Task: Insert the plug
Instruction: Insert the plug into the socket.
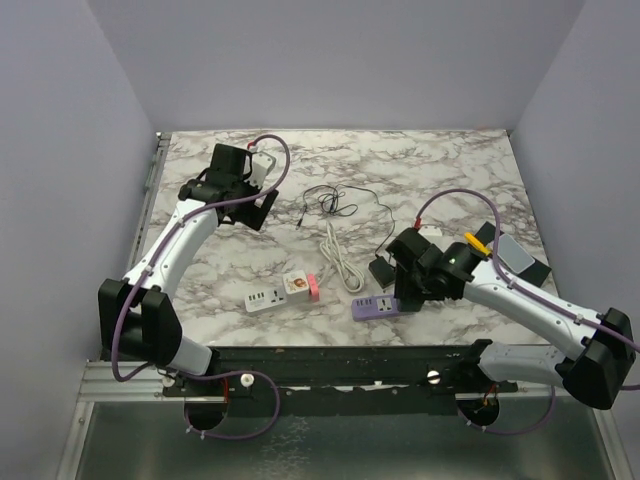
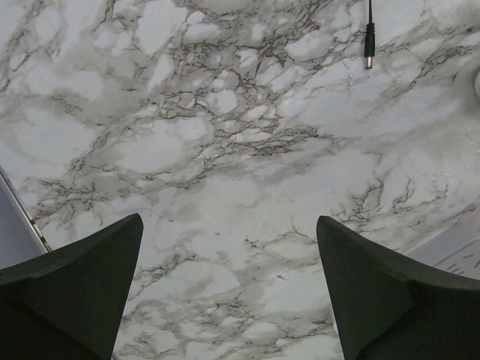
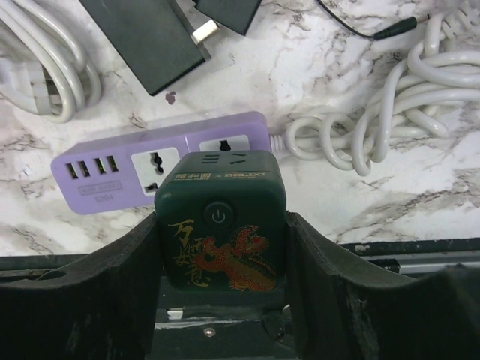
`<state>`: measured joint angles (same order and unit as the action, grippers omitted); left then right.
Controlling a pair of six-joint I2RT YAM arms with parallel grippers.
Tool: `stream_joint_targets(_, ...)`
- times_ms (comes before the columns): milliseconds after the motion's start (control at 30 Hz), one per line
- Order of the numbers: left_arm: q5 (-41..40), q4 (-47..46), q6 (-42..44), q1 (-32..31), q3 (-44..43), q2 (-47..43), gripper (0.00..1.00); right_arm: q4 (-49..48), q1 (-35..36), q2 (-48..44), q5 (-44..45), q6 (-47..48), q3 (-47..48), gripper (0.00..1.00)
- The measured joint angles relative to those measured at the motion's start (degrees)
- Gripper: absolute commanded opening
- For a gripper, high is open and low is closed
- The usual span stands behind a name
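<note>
The plug (image 3: 221, 217) is a dark green cube with a power button and a red-and-gold dragon print. My right gripper (image 3: 223, 225) is shut on its two sides. It hangs over the near edge of the purple power strip (image 3: 112, 172), partly hiding one socket; whether its prongs touch the strip I cannot tell. From above, the right gripper (image 1: 410, 285) is just behind the purple strip (image 1: 375, 307) near the table's front. My left gripper (image 1: 250, 205) is at the back left, and its jaws (image 2: 229, 232) stand wide open over bare marble.
A white-and-pink power strip (image 1: 283, 292) lies left of the purple one. A coiled white cable (image 1: 340, 260), black adapters (image 3: 146, 37) and a thin black wire (image 1: 335, 203) with a barrel connector (image 2: 369, 49) lie mid-table. A grey-and-black block (image 1: 520, 262) sits at the right.
</note>
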<state>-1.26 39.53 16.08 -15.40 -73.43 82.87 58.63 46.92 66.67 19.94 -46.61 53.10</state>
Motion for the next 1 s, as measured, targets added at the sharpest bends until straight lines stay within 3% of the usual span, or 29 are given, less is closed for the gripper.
stream_joint_targets(333, 0.42, 0.2, -0.68, 0.72, 2.67, -2.1, 0.99, -4.92, 0.0, 0.17, 0.39, -0.39, -1.42, 0.01)
stream_joint_targets(1000, 2.32, -1.86, -1.73, 0.72, 4.9, -3.08, 0.99, -4.94, 0.0, 0.46, 1.66, -1.29, -3.17, 0.0)
